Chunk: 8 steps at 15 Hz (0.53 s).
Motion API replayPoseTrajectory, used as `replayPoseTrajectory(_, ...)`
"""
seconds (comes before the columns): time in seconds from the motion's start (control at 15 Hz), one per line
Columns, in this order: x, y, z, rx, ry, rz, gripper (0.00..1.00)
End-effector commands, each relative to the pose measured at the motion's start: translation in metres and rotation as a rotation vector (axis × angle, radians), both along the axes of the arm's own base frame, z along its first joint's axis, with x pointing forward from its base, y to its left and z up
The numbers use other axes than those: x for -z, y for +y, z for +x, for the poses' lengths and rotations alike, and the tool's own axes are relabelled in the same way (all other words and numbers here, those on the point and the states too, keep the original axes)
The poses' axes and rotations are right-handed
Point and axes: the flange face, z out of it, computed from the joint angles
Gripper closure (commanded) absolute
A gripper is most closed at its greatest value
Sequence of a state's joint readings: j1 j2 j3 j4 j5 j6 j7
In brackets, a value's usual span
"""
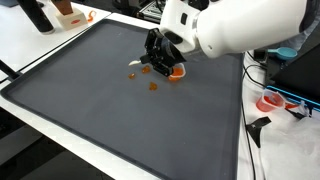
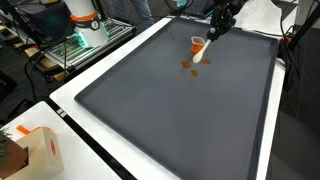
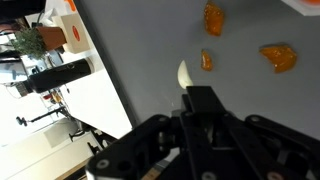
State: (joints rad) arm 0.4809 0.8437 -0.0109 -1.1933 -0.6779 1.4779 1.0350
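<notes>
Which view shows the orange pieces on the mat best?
Wrist view: three orange pieces appear large and separate on the dark mat. In both exterior views they are small specks near the hand, shapes unreadable.

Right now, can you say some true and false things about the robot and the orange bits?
1. The end effector grips a white utensil. True.
2. Orange bits lie loose on the mat. True.
3. The mat is bright green. False: it is dark grey.
4. The cardboard box stands on the mat. False: it stands on the white table, off the mat.
</notes>
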Motion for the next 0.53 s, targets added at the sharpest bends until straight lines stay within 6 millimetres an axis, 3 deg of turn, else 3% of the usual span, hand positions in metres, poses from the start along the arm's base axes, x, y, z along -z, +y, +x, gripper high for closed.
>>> replayPoseTrajectory(0.0,0.000,-0.006,0.007,-0.015,0.004,0.026,0.97)
replayPoseTrajectory(0.47,-0.014,-0.021,0.015,-0.031,0.011,0.131,0.97)
